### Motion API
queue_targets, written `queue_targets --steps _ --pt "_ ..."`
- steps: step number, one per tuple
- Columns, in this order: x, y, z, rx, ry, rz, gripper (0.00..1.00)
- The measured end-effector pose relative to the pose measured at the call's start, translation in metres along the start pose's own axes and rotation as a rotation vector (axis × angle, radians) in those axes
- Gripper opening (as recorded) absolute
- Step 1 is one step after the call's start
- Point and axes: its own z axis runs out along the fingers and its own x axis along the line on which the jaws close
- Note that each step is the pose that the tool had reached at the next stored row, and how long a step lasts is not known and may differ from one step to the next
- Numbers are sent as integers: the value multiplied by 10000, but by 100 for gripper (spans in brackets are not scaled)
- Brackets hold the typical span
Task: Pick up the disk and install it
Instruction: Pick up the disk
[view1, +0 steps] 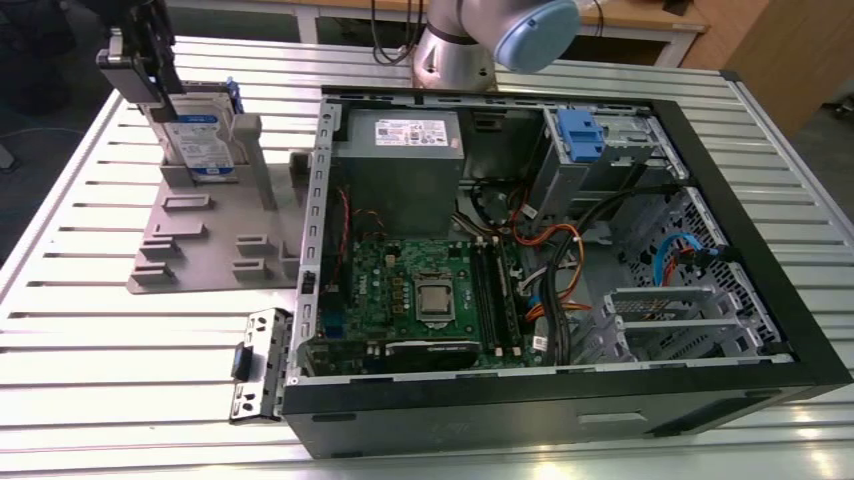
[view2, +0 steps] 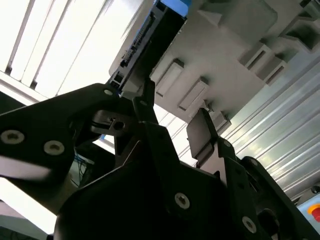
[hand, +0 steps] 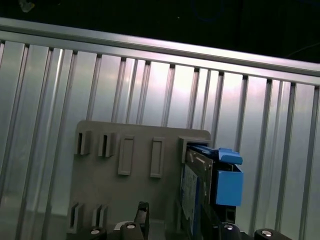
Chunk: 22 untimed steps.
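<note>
The disk (view1: 200, 135) stands on edge in a slot of a grey plastic holder (view1: 187, 235) at the far corner of the counter (view1: 107, 340), on the exterior view's left. Its white-and-blue label faces the open side of the holder, and its blue frame shows along the edges. In the first wrist view the disk (hand: 199, 182) rises from the holder (hand: 130, 195) with a blue tab of the frame sticking out to one side.

The end effector (view1: 154, 90) hangs just above the disk, slightly toward the exterior view's left. In the second wrist view its two black fingers (view2: 145, 107) stand apart with open space between them. The disk (view2: 145, 45), seen edge-on, lies just past the tip of one finger rather than in the gap. Whether that finger touches it cannot be told.

Beside the holder, on the exterior view's right, an open computer case (view1: 534, 415) lies on its side. Inside it are a grey power supply (view1: 400, 160), a green circuit board (view1: 414, 290), a blue drive bracket (view1: 577, 135) and loose cables. A small silvery bracket (view1: 260, 365) lies on the counter just beside the case's near corner. The arm's base (view1: 461, 40) stands behind the case.
</note>
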Motion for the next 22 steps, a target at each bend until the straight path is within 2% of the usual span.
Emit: queue_targets --steps 8,9,11,14,17,21,22 --pt "-188 -10 6 16 -27 -1 53" --pt "-248 0 7 23 -49 -1 53" --pt "-284 15 9 28 -71 -1 53" --pt "-305 60 13 37 -128 -3 53" --pt "-306 66 13 43 -149 -4 53" --pt "-309 68 -62 44 -168 -2 53" --pt "-309 68 -63 46 -169 -3 53"
